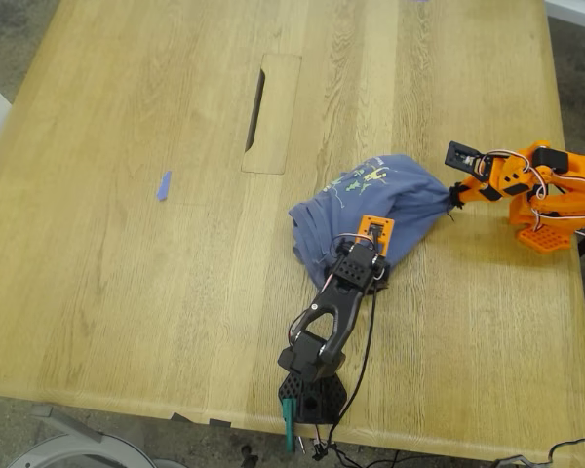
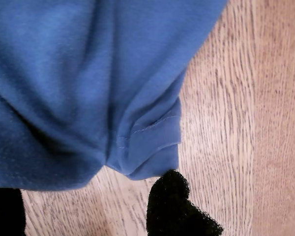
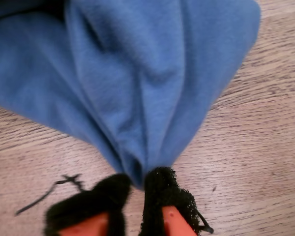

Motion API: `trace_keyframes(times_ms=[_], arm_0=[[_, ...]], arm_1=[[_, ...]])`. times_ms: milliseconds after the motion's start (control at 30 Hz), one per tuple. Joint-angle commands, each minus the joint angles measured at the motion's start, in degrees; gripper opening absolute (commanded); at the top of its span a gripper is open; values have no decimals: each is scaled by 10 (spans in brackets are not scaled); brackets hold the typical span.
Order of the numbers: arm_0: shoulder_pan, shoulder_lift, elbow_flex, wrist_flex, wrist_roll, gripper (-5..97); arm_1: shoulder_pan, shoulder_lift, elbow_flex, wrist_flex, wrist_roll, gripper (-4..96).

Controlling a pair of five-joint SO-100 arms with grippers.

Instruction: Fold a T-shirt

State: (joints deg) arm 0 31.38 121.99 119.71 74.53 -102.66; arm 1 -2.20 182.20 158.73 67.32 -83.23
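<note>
Two grippers work a bunched T-shirt (image 1: 370,210) on the worktop (image 1: 127,273), no fold made yet. My second gripper (image 3: 137,189) has its fingers clamped on the cloth; whether my first gripper (image 2: 88,206) grips cannot be told.

No text can be read anywhere. The T-shirt (image 1: 370,200) carries a small green-yellow print with some marks beside it — too small and crumpled to make out. Neither wrist view shows any lettering — only plain blue cloth.
</note>
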Motion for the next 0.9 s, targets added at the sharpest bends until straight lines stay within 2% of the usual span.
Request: trace_keyframes(times_ms=[0,167,333,567,633,767,867], arm_0=[[15,45,-2,-3,4,435],[31,47,-7,0,4,456],[52,48,-47,17,5,467],[39,19,-169,26,24,467],[23,-1,-208,20,32,467],[-33,-31,-239,-66,35,460],[-91,-54,-241,-142,40,325]], arm_1=[[-12,34,-5,24,5,178],[-40,91,-13,75,9,239],[-62,84,-47,56,6,227],[-103,-88,-163,-76,2,152],[-112,-152,-201,-117,-1,6],[-112,-271,-265,-204,-5,1],[-94,-362,-301,-285,-10,1]])
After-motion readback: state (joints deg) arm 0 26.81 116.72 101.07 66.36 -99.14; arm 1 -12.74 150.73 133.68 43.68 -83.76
